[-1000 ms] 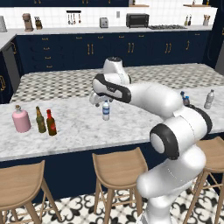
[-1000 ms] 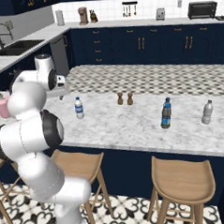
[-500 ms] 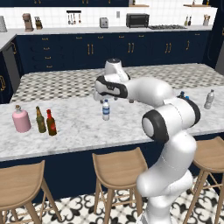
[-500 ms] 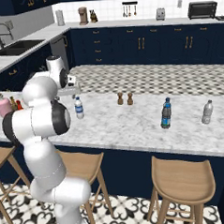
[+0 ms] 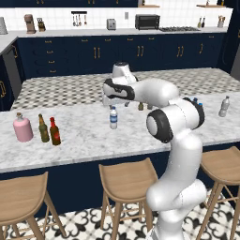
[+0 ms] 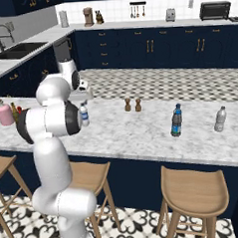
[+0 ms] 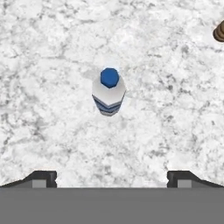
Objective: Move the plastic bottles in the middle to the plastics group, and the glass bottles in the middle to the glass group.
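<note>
- Two finger tips (image 7: 43,178) are seen far apart at the bottom of the hand view; gripper (image 7: 112,179) is wide open, nothing held, nothing between the jaws.
- Arm is bent over the counter (image 5: 84,136), forearm reaching left in the left base view; hand is pointed down above the clear bottle (image 5: 113,117).
- In the hand view the clear bottle (image 7: 109,91) is seen from above, blue cap up, upright, apart from the tips.
- In the right base view the clear bottle (image 6: 84,115) is partly covered by the arm's elbow; gripper itself is hard to make out there.
- Glass group sits at the counter's left end: pink flask (image 5: 22,128), green bottle (image 5: 43,129), w/ the red-brown bottle (image 5: 55,131) just beside the green one.
- In the right base view the flask (image 6: 4,112) is clear, but the bottles beside it are mostly hidden behind the arm.
- Blue bottle (image 6: 176,120) and grey bottle (image 6: 220,119) stand well right, near each other; in the left base view the blue one is almost fully hidden by the arm, grey bottle (image 5: 224,107) shows.
- Two brown shakers (image 6: 132,105) stand mid-counter; one is cut off at the hand view's edge (image 7: 219,31).
- Open marble lies all round the clear bottle; front edge is near, w/ stools (image 5: 124,180) below it.
</note>
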Robot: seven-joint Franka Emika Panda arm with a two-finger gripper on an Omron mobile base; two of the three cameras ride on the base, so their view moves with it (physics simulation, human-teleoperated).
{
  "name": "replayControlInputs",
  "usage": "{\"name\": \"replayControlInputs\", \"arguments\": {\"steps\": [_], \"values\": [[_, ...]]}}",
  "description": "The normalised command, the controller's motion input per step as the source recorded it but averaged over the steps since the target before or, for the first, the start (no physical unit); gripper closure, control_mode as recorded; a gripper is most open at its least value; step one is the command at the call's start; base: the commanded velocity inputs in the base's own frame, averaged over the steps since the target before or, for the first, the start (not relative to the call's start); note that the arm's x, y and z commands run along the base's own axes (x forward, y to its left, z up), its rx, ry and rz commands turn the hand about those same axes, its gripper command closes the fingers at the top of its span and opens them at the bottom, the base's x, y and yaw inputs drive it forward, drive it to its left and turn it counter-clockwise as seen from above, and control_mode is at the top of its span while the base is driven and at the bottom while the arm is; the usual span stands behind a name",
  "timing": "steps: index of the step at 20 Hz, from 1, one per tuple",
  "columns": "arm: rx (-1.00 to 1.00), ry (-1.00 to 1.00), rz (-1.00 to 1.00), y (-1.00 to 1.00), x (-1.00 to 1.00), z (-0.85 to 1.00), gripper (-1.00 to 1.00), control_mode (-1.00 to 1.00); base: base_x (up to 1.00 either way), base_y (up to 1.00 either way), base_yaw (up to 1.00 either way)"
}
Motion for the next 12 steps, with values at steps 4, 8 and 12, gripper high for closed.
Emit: {"name": "replayControlInputs", "arguments": {"steps": [4, 8, 12], "values": [[0.00, 0.09, 0.00, -0.03, 0.46, -0.46, -1.00, -1.00, 0.00, 0.00, 0.00], [0.00, 0.08, 0.01, 0.03, 0.50, -0.14, -1.00, -1.00, 0.00, 0.00, 0.00], [0.00, 0.02, 0.06, 0.03, 0.27, -0.13, -1.00, -1.00, 0.00, 0.00, 0.00]]}}
